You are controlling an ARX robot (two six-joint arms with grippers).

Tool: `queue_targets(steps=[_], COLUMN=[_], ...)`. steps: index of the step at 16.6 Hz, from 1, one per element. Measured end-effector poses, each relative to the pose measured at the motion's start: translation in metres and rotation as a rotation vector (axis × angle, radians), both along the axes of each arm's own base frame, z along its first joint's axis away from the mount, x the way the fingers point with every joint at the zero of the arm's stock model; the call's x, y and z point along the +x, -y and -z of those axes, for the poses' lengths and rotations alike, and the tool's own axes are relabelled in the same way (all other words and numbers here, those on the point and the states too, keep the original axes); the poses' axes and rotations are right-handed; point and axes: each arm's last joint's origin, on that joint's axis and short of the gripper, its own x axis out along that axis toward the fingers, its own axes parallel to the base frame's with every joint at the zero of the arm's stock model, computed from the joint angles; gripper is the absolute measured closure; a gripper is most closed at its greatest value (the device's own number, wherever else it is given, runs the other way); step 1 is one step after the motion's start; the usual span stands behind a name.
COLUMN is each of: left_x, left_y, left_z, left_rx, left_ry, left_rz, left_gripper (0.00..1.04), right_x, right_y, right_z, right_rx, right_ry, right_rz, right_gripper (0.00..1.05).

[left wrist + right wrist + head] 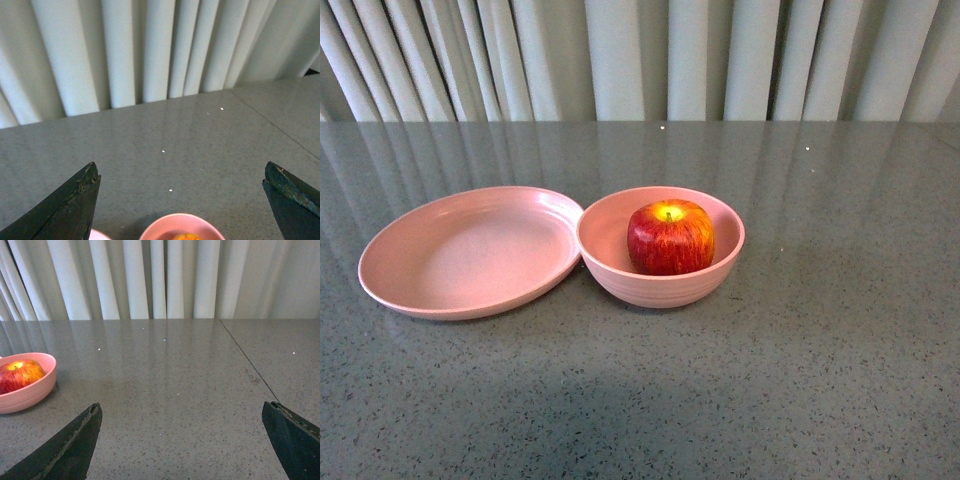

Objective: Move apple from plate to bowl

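Front view: the apple point(670, 237) sits inside the bowl point(660, 285), upright, its yellow stem patch facing up. It rests toward the 3 o'clock side of the bowl's hollow and rises a little above the rim. The bowl stands on the grey speckled desk point(820, 380) near the middle of the view. The plate point(470, 255) lies at the bowl's 9 o'clock, with nothing on it; its rim meets the bowl's rim, touching or very nearly so. Pale curtains point(640, 55) hang behind the desk at 12 o'clock. Neither arm shows in this view.

Left wrist view: the left pincer point(182, 197) is spread wide, its two dark fingertips point(70, 207) far apart, with nothing between them. Below the gap the far edge of the bowl point(182, 223) shows, with a sliver of the apple point(186, 237) inside it. A small corner of the plate point(98, 235) is just visible beside it.

Right wrist view: the right pincer point(182, 437) is likewise spread wide and holds nothing; only bare desk point(175, 390) lies between its fingertips point(70, 450). The bowl point(27, 390) with the apple point(20, 375) in it stands well apart from this pincer.
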Motion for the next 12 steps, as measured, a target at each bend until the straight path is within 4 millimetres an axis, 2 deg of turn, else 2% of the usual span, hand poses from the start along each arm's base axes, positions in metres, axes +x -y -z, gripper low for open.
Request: queue_targets(steps=[1,2,4,5,7,9,11,12], left_x=[-0.009,-0.020,-0.039,-0.049,-0.064,-0.080,-0.096,-0.103], left_y=[-0.007,-0.020,-0.043,-0.056,-0.075,-0.086,-0.096,-0.102], left_z=[-0.004,-0.004,0.009,0.022,0.051,0.074,0.086,0.092], left_rx=[0.002,-0.011,-0.010,-0.004,0.017,0.031,0.024,0.022], left_ry=[0.068,0.132,0.171,0.168,0.138,0.112,0.126,0.132], left_rz=[-0.080,-0.231,-0.393,-0.434,-0.463,-0.445,-0.439,-0.448], left_gripper=[0.11,0.19,0.34,0.43,0.61,0.79,0.99,1.03], right_x=[0.000,0.000,0.000,0.000,0.000,0.000,0.000,0.000], right_y=[0.000,0.000,0.000,0.000,0.000,0.000,0.000,0.000], right_z=[0.000,0.000,0.000,0.000,0.000,0.000,0.000,0.000], right_rx=[0.000,0.000,0.000,0.000,0.000,0.000,0.000,0.000], right_ry=[0.000,0.001,0.000,0.001,0.000,0.000,0.000,0.000], right_rz=[0.000,0.000,0.000,0.000,0.000,0.000,0.000,0.000], right_gripper=[0.07,0.07,0.07,0.07,0.07,0.07,0.07,0.07])
